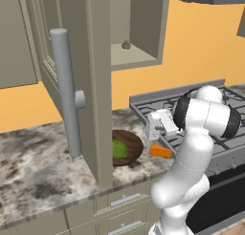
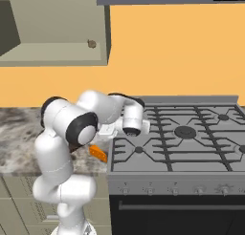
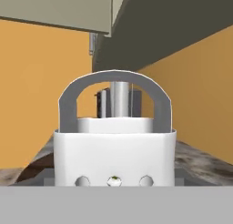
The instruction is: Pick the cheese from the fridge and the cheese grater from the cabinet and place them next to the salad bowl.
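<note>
The small silvery-white box grater (image 3: 113, 159) with an arched grey handle sits clamped between the gripper's (image 1: 154, 129) spread fingers, above the speckled stone counter (image 1: 33, 157) between the open beige cabinet door (image 1: 93, 86) and the grey stove edge (image 1: 143, 110). The orange cheese wedge (image 1: 161, 151) lies just beside the brown wooden salad bowl (image 1: 129, 148). No writing is legible.

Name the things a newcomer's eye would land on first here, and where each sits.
The white cheese grater with its arched grey handle looms right before the gripper. On the marble counter the orange cheese lies beside the salad bowl, next to the stove. The cabinet door hangs open above.
</note>
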